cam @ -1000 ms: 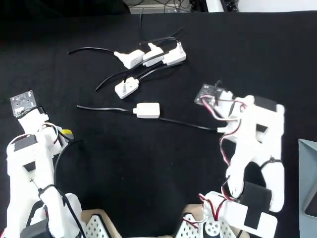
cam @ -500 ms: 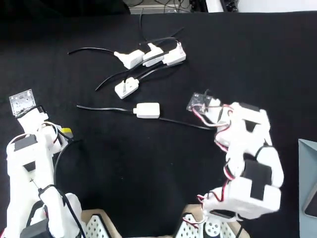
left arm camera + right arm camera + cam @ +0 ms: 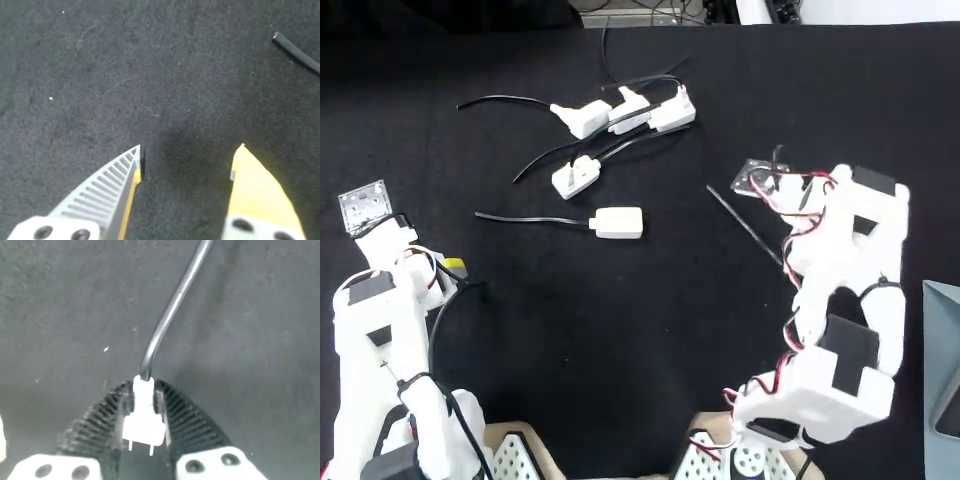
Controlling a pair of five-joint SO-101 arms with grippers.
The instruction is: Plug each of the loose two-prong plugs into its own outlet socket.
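Left wrist view: the left gripper (image 3: 190,146) is spread wide with nothing in it, parked over bare black table (image 3: 150,65) at the near left.

Moving across in the high view, the lone white socket (image 3: 617,222) lies about midway between the arms. Its own lead runs off to the left, so its long axis goes left-right across the table. I can't make out which face has the slots, but I'd guess the end facing right. More white pieces (image 3: 620,112) sit bunched farther back, and I can't tell which of those are mated.

Over on the right, the right gripper (image 3: 142,385) is clamped tight on the plug (image 3: 143,421). The plug sits lengthways between the fingers, both prongs pointing back at the wrist, with its cord (image 3: 172,305) trailing out past the fingertips. In the high view that cord slants back-left, roughly toward the socket.

So the socket is left of the plug and well apart, and the prongs look aimed away from it. My read: the plug needs turning round or a regrip before any push in.
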